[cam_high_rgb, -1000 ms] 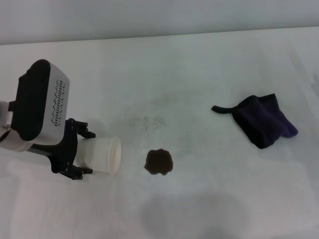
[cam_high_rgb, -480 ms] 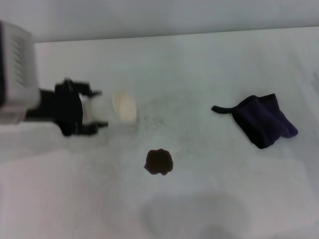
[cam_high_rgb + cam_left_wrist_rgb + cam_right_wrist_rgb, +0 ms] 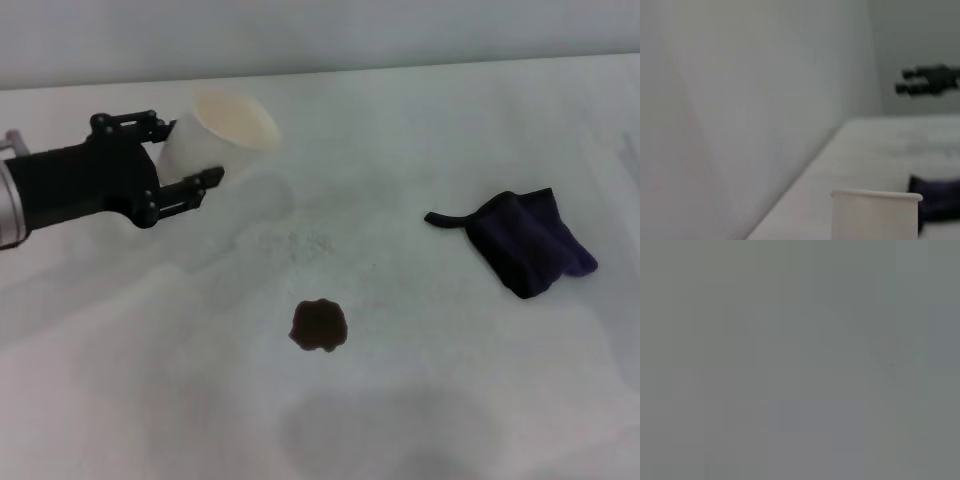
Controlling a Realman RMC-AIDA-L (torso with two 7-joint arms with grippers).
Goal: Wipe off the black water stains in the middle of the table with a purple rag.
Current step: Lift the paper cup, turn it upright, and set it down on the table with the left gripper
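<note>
The black water stain is a small dark brown blotch on the white table, near its middle. The purple rag lies crumpled at the right, its black loop strap pointing left; it also shows in the left wrist view. My left gripper is shut on a white paper cup and holds it tipped above the table's far left, well away from the stain. The cup's rim shows in the left wrist view. My right gripper is out of view in the head view; the right wrist view shows only flat grey.
Faint grey speckled smudges lie between the cup and the stain. The table's far edge meets a grey wall. A dark blurred gripper shape shows far off in the left wrist view.
My left gripper has lifted the cup from lying tipped beside the stain, swung it up and back toward the far left, and kept it tipped. The stain and rag have not moved.
</note>
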